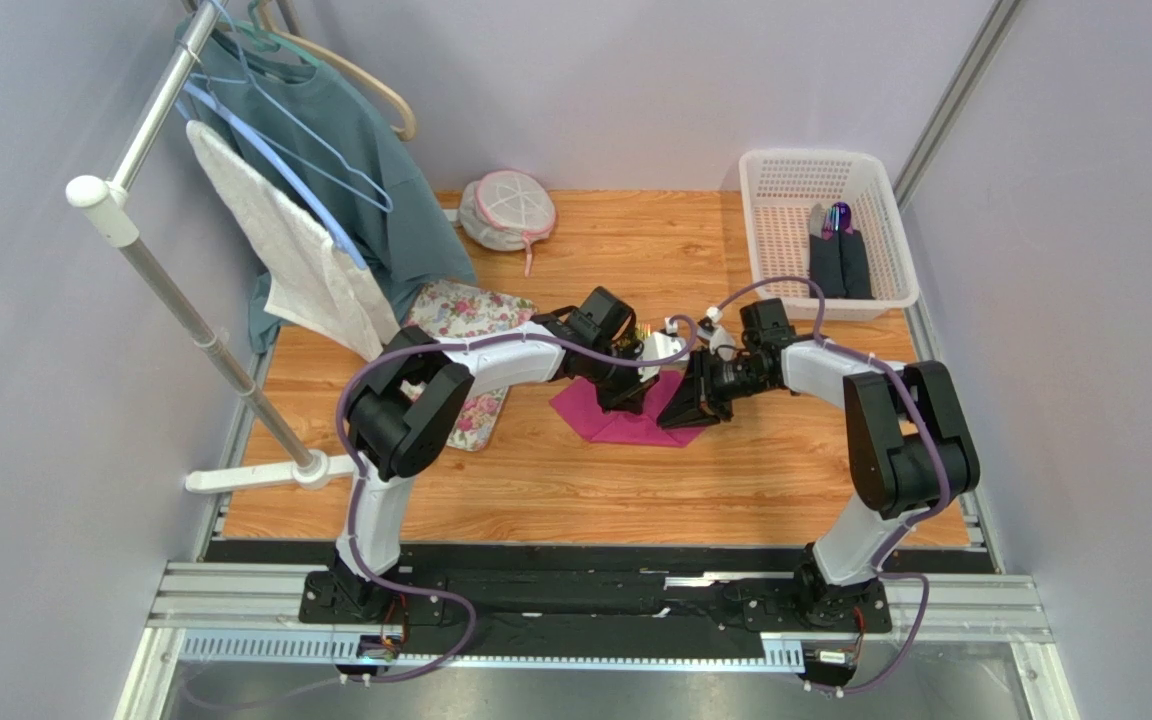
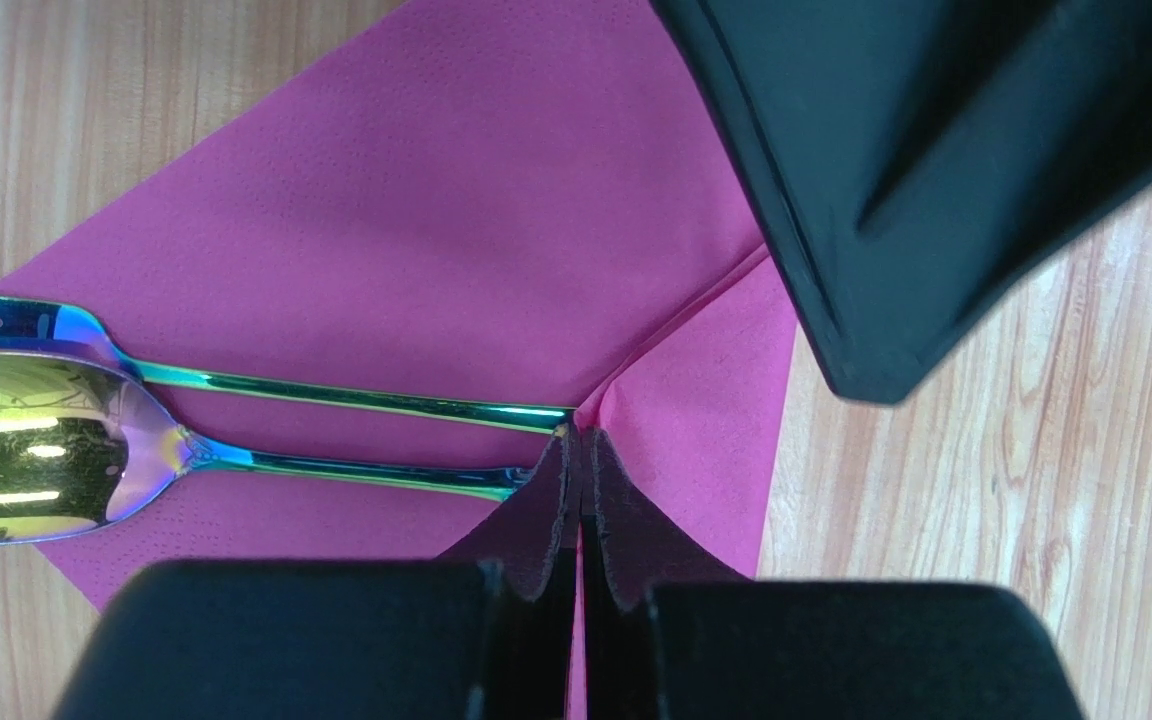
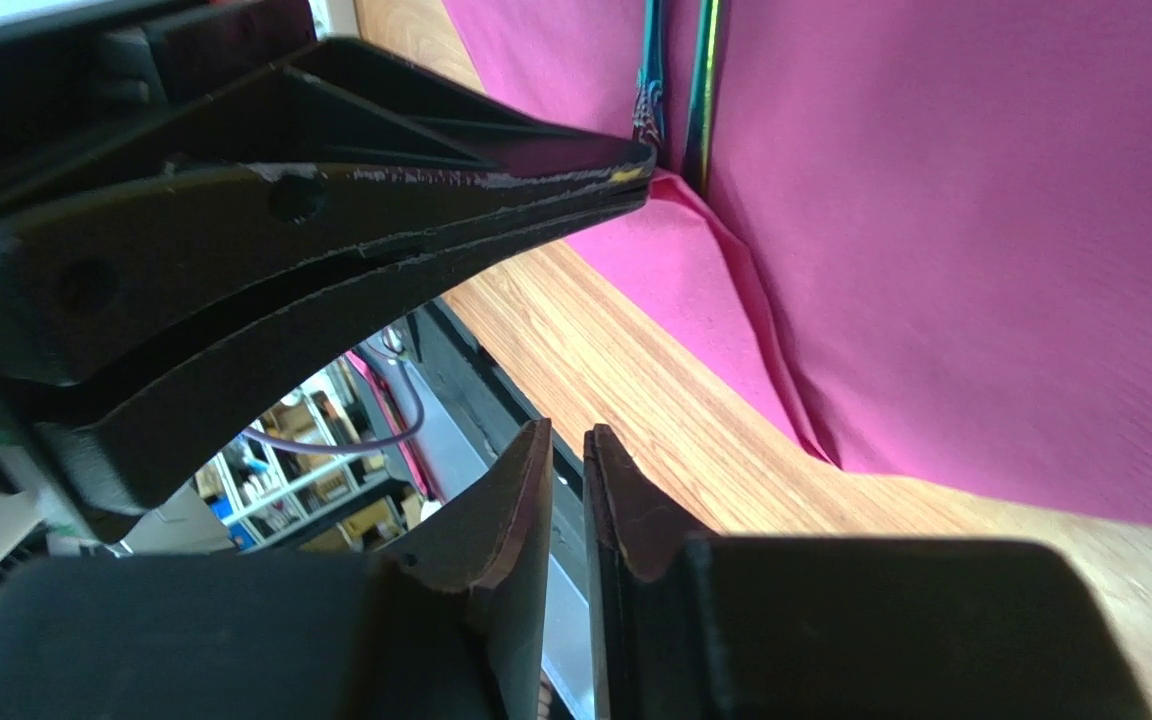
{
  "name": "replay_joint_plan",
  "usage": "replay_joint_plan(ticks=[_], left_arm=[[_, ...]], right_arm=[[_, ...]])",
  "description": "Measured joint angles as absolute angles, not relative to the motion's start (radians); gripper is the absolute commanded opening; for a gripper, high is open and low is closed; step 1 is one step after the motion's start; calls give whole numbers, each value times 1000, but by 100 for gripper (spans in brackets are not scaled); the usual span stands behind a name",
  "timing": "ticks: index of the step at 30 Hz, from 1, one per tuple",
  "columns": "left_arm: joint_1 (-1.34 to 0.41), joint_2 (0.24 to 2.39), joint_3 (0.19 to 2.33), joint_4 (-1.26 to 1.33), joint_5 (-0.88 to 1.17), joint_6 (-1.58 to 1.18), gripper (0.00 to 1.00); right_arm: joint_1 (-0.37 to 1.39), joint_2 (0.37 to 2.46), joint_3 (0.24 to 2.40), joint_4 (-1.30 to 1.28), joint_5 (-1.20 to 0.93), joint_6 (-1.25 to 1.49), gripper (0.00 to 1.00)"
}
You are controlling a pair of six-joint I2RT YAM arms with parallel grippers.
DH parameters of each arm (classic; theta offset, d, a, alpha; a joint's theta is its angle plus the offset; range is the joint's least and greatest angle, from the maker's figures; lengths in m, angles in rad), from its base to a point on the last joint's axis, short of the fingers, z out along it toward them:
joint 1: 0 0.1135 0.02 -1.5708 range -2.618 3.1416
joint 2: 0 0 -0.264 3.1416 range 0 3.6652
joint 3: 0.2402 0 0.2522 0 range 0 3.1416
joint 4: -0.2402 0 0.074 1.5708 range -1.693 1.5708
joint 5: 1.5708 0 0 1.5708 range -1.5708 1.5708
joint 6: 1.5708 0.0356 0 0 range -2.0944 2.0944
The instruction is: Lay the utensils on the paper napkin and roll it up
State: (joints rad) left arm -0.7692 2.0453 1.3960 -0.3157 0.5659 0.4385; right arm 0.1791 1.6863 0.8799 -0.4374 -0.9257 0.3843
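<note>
The magenta paper napkin (image 1: 612, 420) lies mid-table. In the left wrist view the gold spoon (image 2: 26, 450) and the fork (image 2: 312, 393) lie side by side on the napkin (image 2: 432, 225), handles pointing at my fingers. My left gripper (image 2: 582, 450) is shut on a raised fold of the napkin right at the handle ends. It also shows in the right wrist view (image 3: 635, 162), pinching the napkin's edge (image 3: 717, 255) lifted off the wood. My right gripper (image 3: 567, 443) is nearly shut and empty, hovering beside the napkin's edge, close to the left gripper (image 1: 630, 398).
A white basket (image 1: 898, 240) at the back right holds dark items with a purple tip (image 1: 838, 248). A floral cloth (image 1: 465, 323) lies left of the napkin. A clothes rack (image 1: 177, 285) with a white towel (image 1: 289, 248) stands at the left. A round mesh pouch (image 1: 507, 207) lies at the back.
</note>
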Motion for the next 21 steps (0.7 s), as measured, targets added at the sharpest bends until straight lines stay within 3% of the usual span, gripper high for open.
replay_joint_plan(ticks=[8, 21], left_arm=[[-758, 2067, 1396, -301, 564, 422, 0], [-757, 2081, 1417, -303, 567, 408, 1]], right_arm=[[221, 1761, 876, -402, -887, 400, 8], [242, 1831, 876, -381, -813, 419, 2]])
